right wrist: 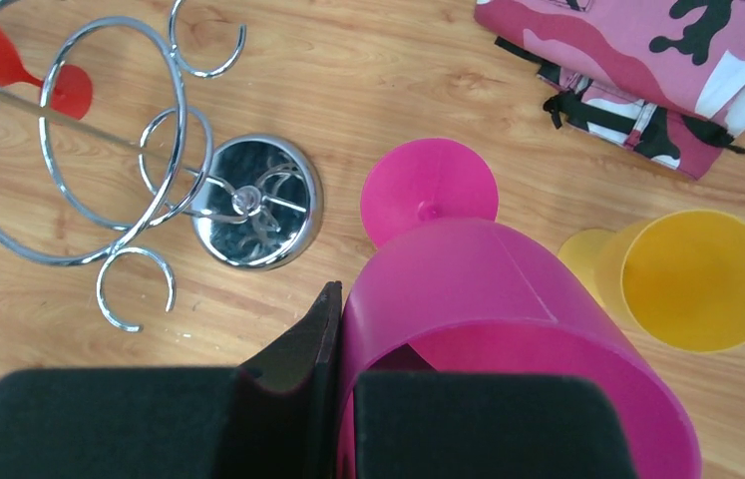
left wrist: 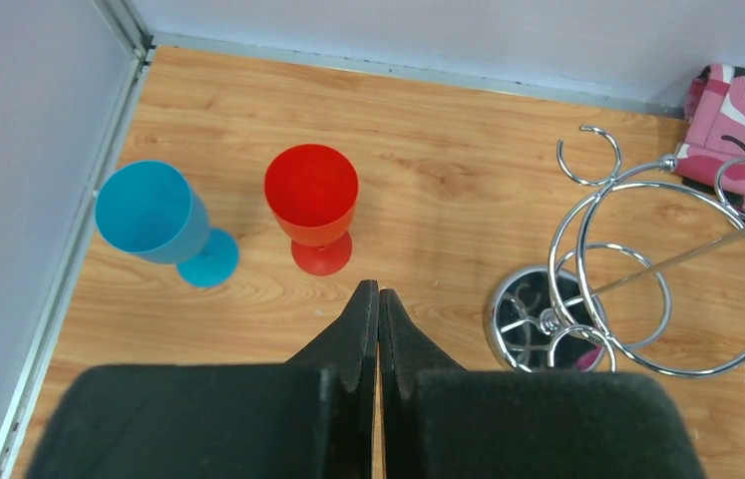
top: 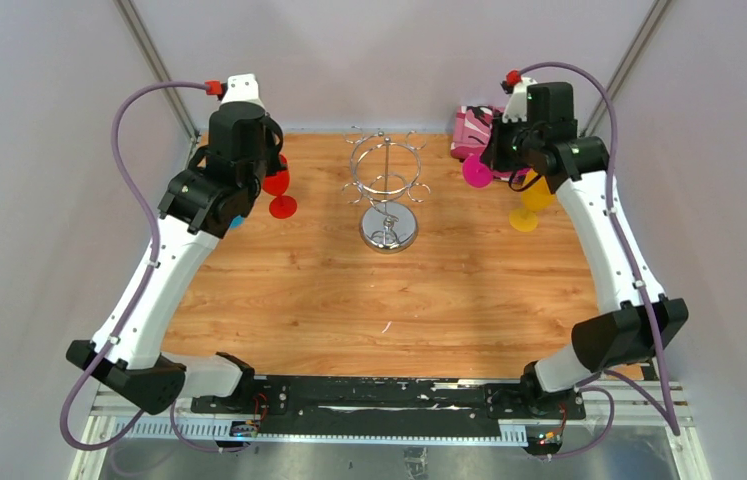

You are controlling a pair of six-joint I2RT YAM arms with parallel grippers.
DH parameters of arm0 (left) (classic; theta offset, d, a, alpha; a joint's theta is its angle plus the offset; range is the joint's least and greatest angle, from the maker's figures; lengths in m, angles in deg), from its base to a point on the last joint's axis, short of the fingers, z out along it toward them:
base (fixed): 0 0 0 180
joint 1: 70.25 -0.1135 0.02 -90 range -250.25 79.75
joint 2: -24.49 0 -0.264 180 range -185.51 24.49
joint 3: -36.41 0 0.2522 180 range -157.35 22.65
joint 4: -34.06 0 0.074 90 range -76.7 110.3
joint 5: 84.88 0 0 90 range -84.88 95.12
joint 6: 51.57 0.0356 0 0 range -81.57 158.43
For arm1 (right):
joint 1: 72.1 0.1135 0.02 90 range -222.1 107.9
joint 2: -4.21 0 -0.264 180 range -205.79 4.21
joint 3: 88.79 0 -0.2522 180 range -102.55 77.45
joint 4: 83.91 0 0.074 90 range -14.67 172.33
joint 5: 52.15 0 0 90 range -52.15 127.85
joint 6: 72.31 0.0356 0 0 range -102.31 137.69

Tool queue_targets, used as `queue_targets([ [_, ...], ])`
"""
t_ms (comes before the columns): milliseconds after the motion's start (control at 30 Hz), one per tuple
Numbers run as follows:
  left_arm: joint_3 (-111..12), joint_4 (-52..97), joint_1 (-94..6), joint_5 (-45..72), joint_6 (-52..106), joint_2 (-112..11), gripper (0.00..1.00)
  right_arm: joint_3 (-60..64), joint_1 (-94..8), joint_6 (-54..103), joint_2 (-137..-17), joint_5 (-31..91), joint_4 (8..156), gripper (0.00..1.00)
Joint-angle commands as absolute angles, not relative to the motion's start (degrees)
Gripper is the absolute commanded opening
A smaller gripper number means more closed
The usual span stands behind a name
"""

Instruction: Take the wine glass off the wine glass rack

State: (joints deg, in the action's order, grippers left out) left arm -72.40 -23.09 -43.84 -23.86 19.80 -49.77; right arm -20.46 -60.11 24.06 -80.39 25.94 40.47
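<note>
The right jaws clamp the rim wall of the magenta plastic wine glass [right wrist: 508,289], clear of the shiny chrome wire rack [right wrist: 253,205] to their left; this thin grip could slip, dropping it onto the yellow plastic goblet [right wrist: 702,279] just right; left jaws closed, empty

1. A pale wood-grain laminate tabletop [top: 349,300] fills the middle, evenly lit (a faint sheen near its centre).
2. Plain pale grey walls [top: 389,60] enclose it on three sides.
3. Slanted silver metal poles [top: 152,60] rise at the back corners.
4. A flat black mounting plate [top: 379,388] lines the near edge.
</note>
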Motion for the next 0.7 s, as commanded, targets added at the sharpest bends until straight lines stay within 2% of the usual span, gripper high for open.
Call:
queue_targets([
  [0, -71.17, -23.64, -43.53, -26.25, 20.80, -48.13, 0.00, -25.89, -57.37, 20.04, -84.87, 31.79, 36.00, 0.00],
  [167, -70.56, -23.48, -43.53, -26.65, 21.77, -47.87, 0.00, -29.68, -54.61, 18.70, -92.00, 37.54, 33.33, 0.00],
  [667, -69.21, -23.38, -43.53, -25.14, 22.22, -48.12, 0.00, -40.28, -54.30, 16.05, -109.36, 39.69, 30.75, 0.00],
])
